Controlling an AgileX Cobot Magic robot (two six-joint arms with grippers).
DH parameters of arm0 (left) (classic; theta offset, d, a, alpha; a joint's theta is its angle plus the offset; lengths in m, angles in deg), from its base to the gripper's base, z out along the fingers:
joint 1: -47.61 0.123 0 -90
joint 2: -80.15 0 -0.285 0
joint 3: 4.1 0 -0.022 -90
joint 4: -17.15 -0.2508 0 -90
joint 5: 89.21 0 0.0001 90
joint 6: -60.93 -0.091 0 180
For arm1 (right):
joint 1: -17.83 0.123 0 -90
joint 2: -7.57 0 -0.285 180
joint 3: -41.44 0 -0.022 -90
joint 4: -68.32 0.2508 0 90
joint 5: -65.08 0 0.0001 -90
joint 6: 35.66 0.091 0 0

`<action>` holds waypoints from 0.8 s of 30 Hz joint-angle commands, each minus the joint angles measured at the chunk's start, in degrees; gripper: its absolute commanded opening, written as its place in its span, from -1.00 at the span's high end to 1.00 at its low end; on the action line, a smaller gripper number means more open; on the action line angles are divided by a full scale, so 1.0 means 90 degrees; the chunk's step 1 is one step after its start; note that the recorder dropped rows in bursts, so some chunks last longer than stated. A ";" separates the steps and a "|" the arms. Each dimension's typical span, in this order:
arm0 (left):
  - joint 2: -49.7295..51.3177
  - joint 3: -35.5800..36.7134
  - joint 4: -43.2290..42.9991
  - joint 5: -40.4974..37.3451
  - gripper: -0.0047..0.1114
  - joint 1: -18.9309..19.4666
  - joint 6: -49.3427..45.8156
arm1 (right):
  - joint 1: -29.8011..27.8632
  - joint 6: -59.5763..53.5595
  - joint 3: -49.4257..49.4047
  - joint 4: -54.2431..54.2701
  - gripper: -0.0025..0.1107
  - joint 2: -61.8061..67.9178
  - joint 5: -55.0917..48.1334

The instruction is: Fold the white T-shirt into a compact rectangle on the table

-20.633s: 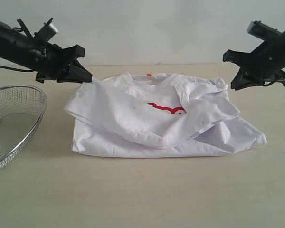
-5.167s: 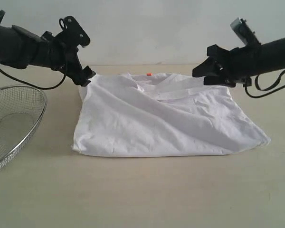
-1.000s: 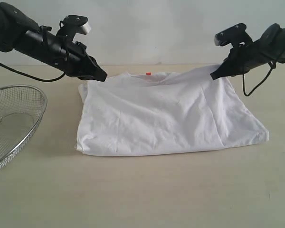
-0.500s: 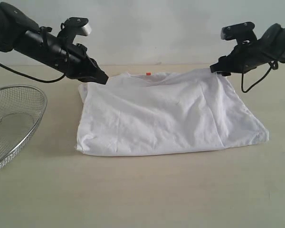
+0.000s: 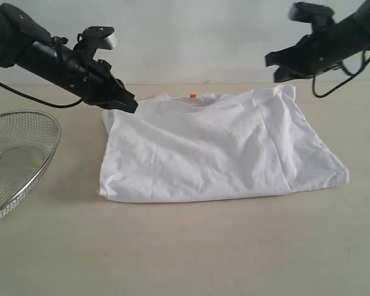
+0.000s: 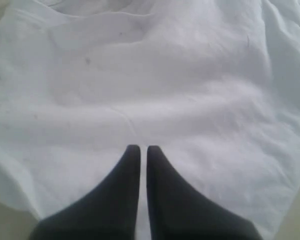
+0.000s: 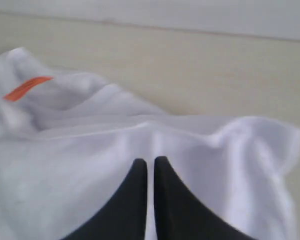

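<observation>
While a round wire basket (image 5: 15,154) sits at the left of the table (image 5: 185,253), the left gripper (image 5: 132,107) reaches down to the far-left corner of the white T-shirt (image 5: 216,148), its jaws pressed together. The left wrist view shows the black fingertips (image 6: 132,155) closed over white cloth; whether any fabric is pinched between them cannot be told. The shirt lies folded flat in the middle of the table, with its orange collar tag (image 5: 192,96) at the far edge. Further right, the right gripper (image 5: 272,68) hangs in the air above the shirt's far-right corner, jaws closed tight and holding nothing.
</observation>
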State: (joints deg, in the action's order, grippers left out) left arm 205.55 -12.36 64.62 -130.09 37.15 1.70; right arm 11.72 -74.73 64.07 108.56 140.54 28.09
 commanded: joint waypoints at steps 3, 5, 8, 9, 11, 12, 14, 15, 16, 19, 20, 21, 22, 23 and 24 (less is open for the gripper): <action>-0.0011 0.0013 0.0128 -0.0010 0.84 -0.0008 0.0070 | 0.0982 -0.0174 0.0019 0.0272 0.96 0.0264 -0.0105; -0.0011 0.0013 0.0128 -0.0092 0.84 -0.0008 0.0070 | 0.1124 -0.0159 0.0019 0.0272 0.96 0.0398 -0.0010; -0.0011 0.0013 0.0128 -0.0154 0.84 -0.0008 0.0070 | 0.1200 -0.0027 0.0019 0.0286 0.96 0.0587 0.0134; -0.0011 0.0013 0.0128 -0.0154 0.84 -0.0008 0.0070 | 0.1200 -0.0021 0.0031 0.0304 0.96 0.0647 0.0195; -0.0011 0.0013 0.0128 -0.0154 0.84 -0.0008 0.0070 | 0.1188 -0.0003 0.0031 0.0304 0.96 0.0727 0.0325; -0.0011 0.0013 0.0128 -0.0154 0.84 -0.0008 0.0070 | 0.1188 -0.0003 0.0031 0.0304 0.96 0.0763 0.0437; -0.0011 0.0013 0.0128 -0.0154 0.84 -0.0008 0.0070 | 0.1188 -0.0003 0.0031 0.0318 0.96 0.0806 0.0640; -0.0011 0.0013 0.0128 -0.0154 0.84 -0.0008 0.0070 | 0.1188 0.0037 0.0079 0.0349 0.96 0.0833 0.0772; -0.0011 0.0013 0.0128 -0.0154 0.84 -0.0008 0.0070 | 0.1188 0.0098 0.0094 0.0349 0.96 0.0865 0.0803; -0.0011 0.0013 0.0128 -0.0154 0.84 -0.0008 0.0070 | 0.1188 0.0138 0.0277 0.0417 0.96 0.0967 0.0818; -0.0011 0.0013 0.0128 -0.0179 0.84 -0.0008 0.0070 | 0.1188 0.0215 0.0464 0.0455 0.96 0.1086 0.0818; -0.0011 0.0013 0.0128 -0.0179 0.84 -0.0008 0.0070 | 0.1188 0.0263 0.0583 0.0455 0.96 0.1150 0.0818; -0.0011 0.0013 0.0128 -0.0191 0.84 -0.0008 0.0070 | 0.1188 0.0388 0.0850 0.0455 0.96 0.1296 0.0818; -0.0011 0.0013 0.0128 -0.0191 0.84 -0.0008 0.0070 | 0.1188 0.0442 0.0955 0.0455 0.96 0.1371 0.0835; -0.0011 0.0013 0.0128 -0.0225 0.84 -0.0008 0.0070 | 0.1188 0.0552 0.1222 0.0455 0.96 0.1530 0.0896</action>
State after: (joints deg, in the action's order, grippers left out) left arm 205.55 -12.36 64.88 -131.68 37.15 1.92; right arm 22.57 -71.12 72.01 112.41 152.97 35.05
